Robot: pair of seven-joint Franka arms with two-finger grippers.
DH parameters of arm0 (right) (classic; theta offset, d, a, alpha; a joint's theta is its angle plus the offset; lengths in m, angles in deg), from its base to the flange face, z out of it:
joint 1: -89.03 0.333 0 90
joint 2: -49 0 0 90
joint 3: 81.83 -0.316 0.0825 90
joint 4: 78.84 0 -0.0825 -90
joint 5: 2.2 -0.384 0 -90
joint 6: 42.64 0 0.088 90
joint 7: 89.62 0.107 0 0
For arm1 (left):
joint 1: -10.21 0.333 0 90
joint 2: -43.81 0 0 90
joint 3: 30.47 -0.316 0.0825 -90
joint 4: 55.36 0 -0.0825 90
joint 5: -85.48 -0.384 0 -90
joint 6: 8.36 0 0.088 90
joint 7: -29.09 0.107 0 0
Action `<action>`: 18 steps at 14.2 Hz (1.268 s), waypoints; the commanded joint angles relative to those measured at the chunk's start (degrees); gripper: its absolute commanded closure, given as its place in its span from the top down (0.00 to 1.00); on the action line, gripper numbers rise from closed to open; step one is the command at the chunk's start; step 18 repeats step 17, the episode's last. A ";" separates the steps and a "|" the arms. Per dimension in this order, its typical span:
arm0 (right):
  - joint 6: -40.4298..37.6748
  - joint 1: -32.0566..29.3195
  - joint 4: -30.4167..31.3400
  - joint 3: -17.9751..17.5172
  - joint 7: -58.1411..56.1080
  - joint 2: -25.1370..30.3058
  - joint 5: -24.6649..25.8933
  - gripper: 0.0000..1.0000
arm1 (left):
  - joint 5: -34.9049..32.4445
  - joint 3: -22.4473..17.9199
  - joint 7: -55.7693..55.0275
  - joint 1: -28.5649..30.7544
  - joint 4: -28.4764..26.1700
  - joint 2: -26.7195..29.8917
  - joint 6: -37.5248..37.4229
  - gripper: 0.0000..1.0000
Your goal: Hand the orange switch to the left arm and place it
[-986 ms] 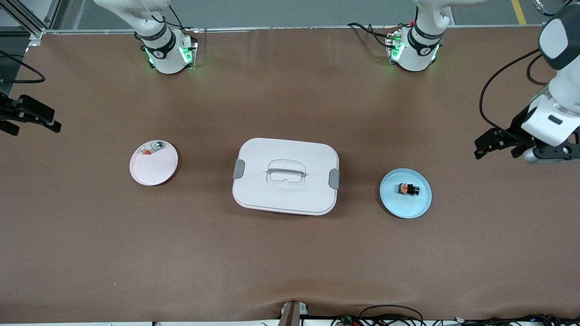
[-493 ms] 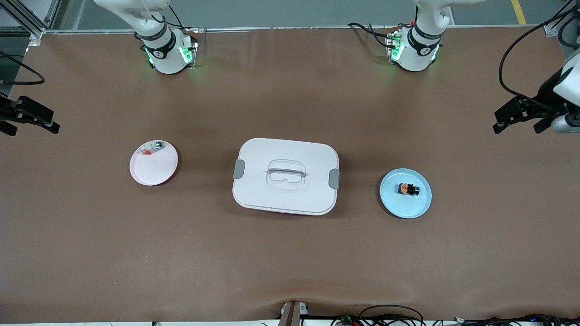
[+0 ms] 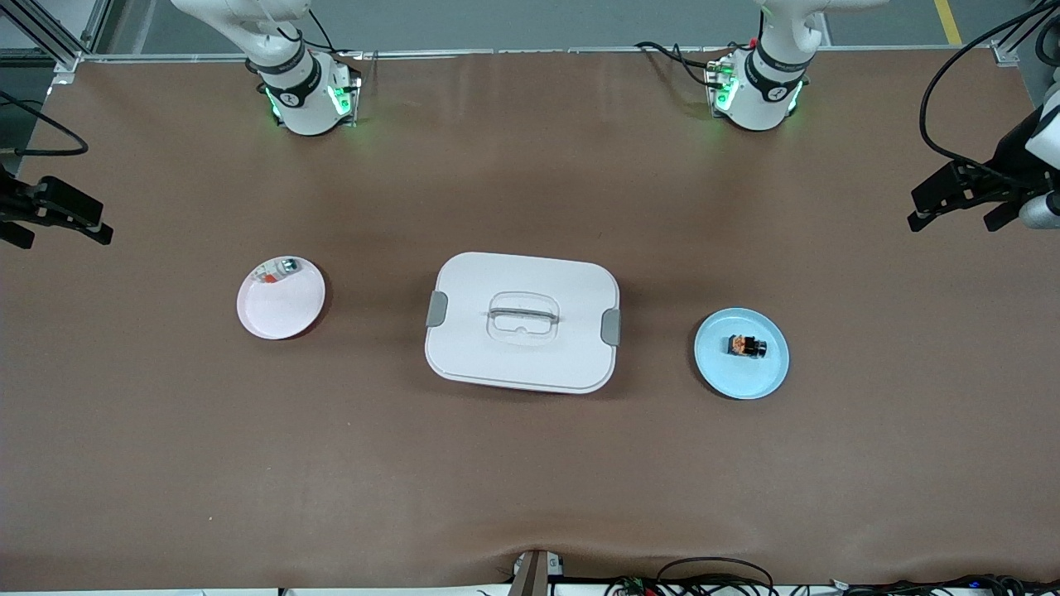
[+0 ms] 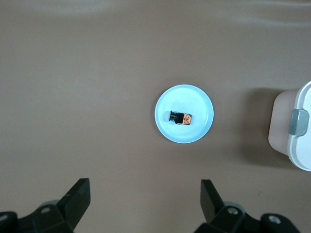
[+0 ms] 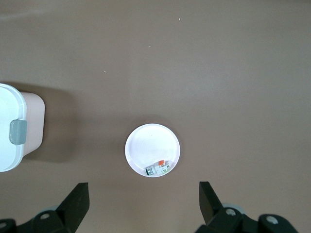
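- Orange switch (image 3: pixel 746 345) lies on its side on the light-blue plate (image 3: pixel 741 377), toward my left arm's end of the counter (image 3: pixel 530 463), untouched. Same part in the left wrist view (image 4: pixel 180 117).
- White lidded box (image 3: pixel 522 321) sits mid-counter between that plate and the pale-pink plate (image 3: pixel 280 308), which carries a small white-green-red piece (image 3: pixel 278 271).
- My left end effector (image 3: pixel 965 199) hangs high over the counter's edge at the left arm's end, fingers spread wide, holding nothing.
- My right end effector (image 3: pixel 50 217) hangs over the edge at the right arm's end, fingers also parted and empty; this arm waits.
- Risk 1: switch is tiny and round-bodied; an off-centre pinch could roll it across the plate or tip the plate's rim.
- Risk 2: a low carry toward the handover could clip the box lid or its grey latch (image 3: pixel 611 326).
- Risk 3: little surface for 2 grips during the mid-air pass; a drop is plausible.
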State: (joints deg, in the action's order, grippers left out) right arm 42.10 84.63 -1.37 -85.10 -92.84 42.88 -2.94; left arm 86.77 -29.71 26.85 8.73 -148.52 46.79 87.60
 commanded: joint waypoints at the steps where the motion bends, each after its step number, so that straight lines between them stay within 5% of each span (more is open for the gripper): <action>1: 0.69 -0.17 1.90 -0.24 0.85 1.81 0.74 1.00 | -0.32 0.20 -0.05 0.16 5.36 -3.58 -1.91 1.00; 18: 0.17 1.67 1.90 -0.33 4.46 1.98 0.30 1.00 | -0.67 0.03 -0.14 0.25 5.36 -4.73 -3.32 1.00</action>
